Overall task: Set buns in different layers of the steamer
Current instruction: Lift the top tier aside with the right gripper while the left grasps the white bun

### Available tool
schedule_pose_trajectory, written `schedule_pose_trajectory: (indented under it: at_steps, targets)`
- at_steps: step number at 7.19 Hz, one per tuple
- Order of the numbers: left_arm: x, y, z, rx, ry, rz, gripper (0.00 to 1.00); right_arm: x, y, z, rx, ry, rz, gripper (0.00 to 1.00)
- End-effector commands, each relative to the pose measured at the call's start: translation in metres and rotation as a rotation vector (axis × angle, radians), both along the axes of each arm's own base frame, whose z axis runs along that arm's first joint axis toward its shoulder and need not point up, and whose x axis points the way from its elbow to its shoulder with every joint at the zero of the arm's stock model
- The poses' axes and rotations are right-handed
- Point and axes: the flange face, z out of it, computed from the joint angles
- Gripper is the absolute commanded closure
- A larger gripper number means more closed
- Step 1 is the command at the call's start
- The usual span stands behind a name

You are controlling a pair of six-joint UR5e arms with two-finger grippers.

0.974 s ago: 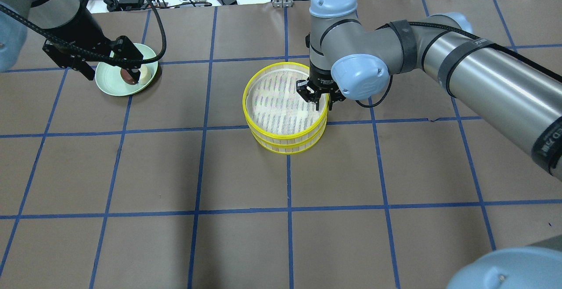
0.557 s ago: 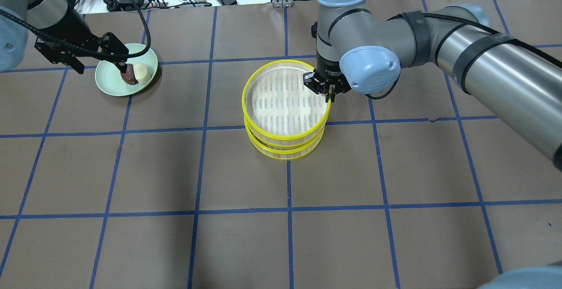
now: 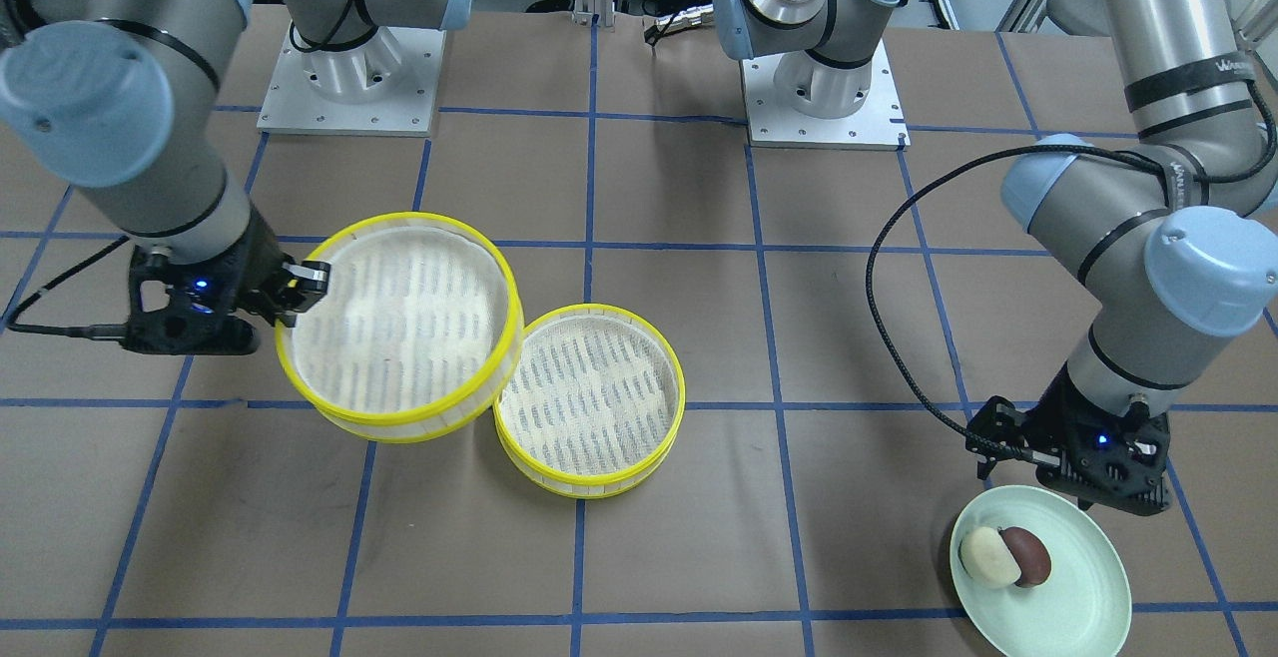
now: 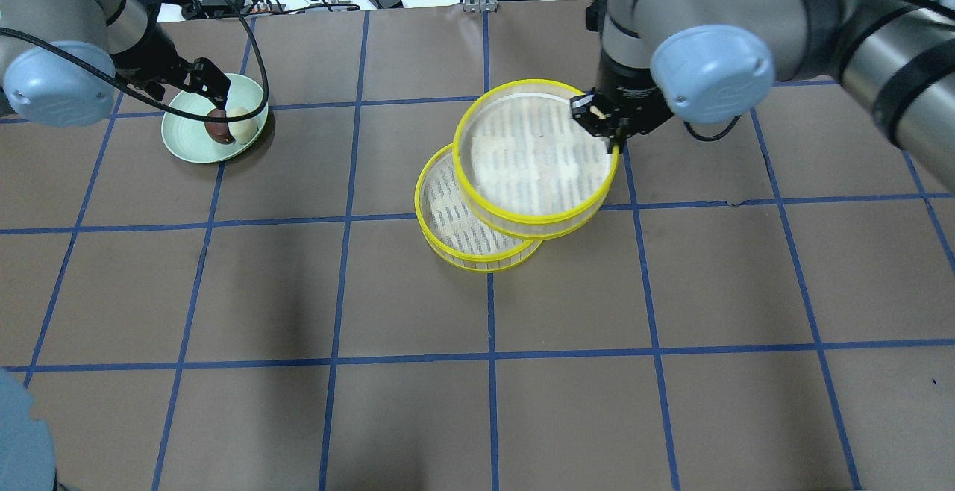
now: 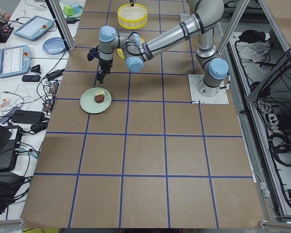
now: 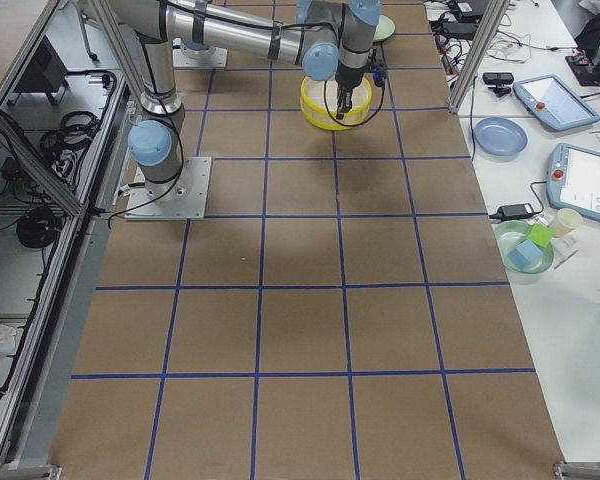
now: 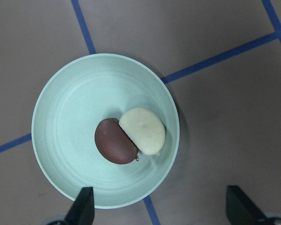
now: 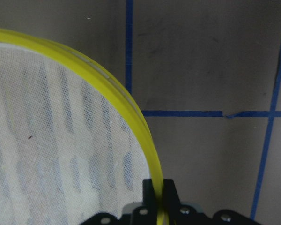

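1. Left hand (image 7: 160, 207): it hung above the pale green plate (image 7: 65, 117). Its two fingers were spread wide and gripped nothing. In the left wrist view, one fingertip (image 7: 84, 206) overlapped the plate's rim and the other lay outside the plate, over the desk (image 4: 671, 401).

2. Plate: it stood close to the far edge of the desk, on the robot's left side. It straddled a blue tape line (image 7: 225, 54).

3. Buns: both lay on the plate, a little off its centre. The reddish-brown bun (image 7: 114, 141) and the cream-white bun (image 7: 144, 130) touched along one side. Neither bun touched the left hand.

4. Lower steamer tray (image 4: 440, 233): it rested flat on the desk near the desk's centre, well apart from the plate. Its yellow rim faced up and its white mesh base was exposed on the side toward the robot's left.

5. Upper steamer tray (image 4: 477, 200): it was held raised above the lower tray and shifted toward the robot's right and the far edge. In the overhead view it covered part of the lower tray. In the front-facing view it appeared slightly tilted.

6. Right hand (image 8: 159, 190): its fingers were pinched narrow on the yellow rim of the upper tray. One finger sat inside the wall and the other outside. The grip was on the rim's right side.
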Motion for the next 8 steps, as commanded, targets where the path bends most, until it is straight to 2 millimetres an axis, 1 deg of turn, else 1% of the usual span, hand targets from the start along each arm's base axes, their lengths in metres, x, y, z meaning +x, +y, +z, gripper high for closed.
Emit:
schedule_pose_trajectory:
  at_steps: [1, 2, 4, 5, 6, 8]
  targets:
    - [0.026, -0.017, -0.055, 0.012, 0.066, -0.187, 0.00, -0.070, 0.005, -0.002, 0.074, 0.040, -0.018, 1.00]
    - [0.028, -0.026, -0.061, 0.008, 0.061, -0.241, 0.00, -0.070, 0.006, -0.002, 0.073, 0.034, -0.012, 1.00]
    - [0.026, -0.032, -0.084, 0.019, 0.090, -0.310, 0.00, -0.075, 0.007, -0.002, 0.078, 0.040, -0.003, 1.00]
    - [0.027, -0.035, -0.088, 0.006, 0.072, -0.387, 0.01, -0.078, 0.007, -0.002, 0.077, 0.042, -0.006, 1.00]
    - [0.028, -0.037, -0.087, -0.001, 0.060, -0.431, 0.01, -0.089, 0.006, -0.007, 0.086, 0.024, 0.003, 1.00]
    - [0.028, -0.039, -0.106, 0.022, 0.071, -0.435, 0.02, -0.094, 0.005, -0.007, 0.084, 0.031, 0.002, 1.00]
